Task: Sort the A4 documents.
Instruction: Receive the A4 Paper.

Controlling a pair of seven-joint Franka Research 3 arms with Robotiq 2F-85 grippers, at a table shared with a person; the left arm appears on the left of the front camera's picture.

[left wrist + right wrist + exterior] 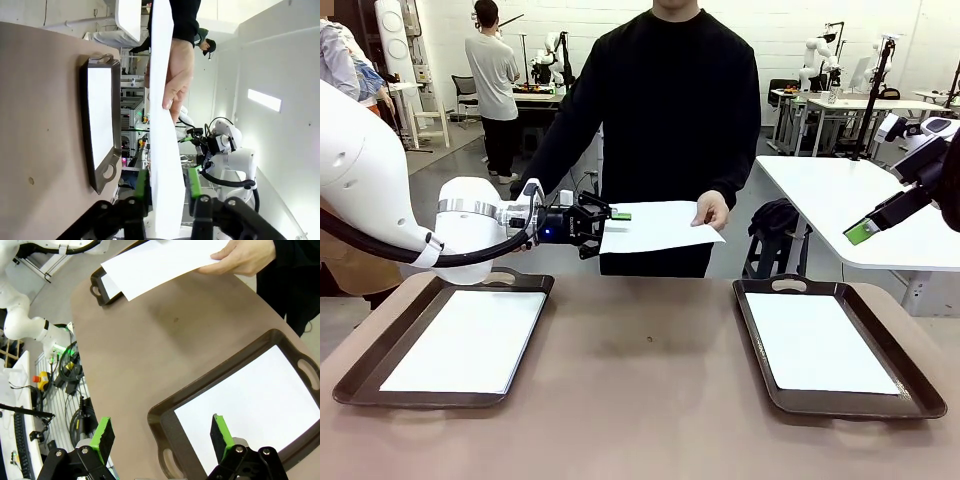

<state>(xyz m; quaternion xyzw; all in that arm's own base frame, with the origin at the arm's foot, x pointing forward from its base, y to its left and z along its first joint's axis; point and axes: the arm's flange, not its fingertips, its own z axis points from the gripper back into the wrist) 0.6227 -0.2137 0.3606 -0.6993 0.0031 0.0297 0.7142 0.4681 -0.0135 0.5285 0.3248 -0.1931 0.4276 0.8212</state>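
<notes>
Handover in progress: the left gripper point(607, 222) has its fingers straddling the near edge of the A4 sheet point(660, 224), not yet visibly clamped, while the person's hand point(712, 211) holds the far edge above the surface. Release too soon and it flutters down. The right gripper point(162, 437) gapes empty.

The table point(640, 400) is brownish with rounded corners. Two dark brown trays with handles lie flat on it, well apart: the left tray point(365, 375) near the robot's left edge and the right tray point(910, 390) near the right edge. Each tray holds a white sheet, the left sheet point(470, 340) and the right sheet point(820, 340). Bare tabletop lies between them.
</notes>
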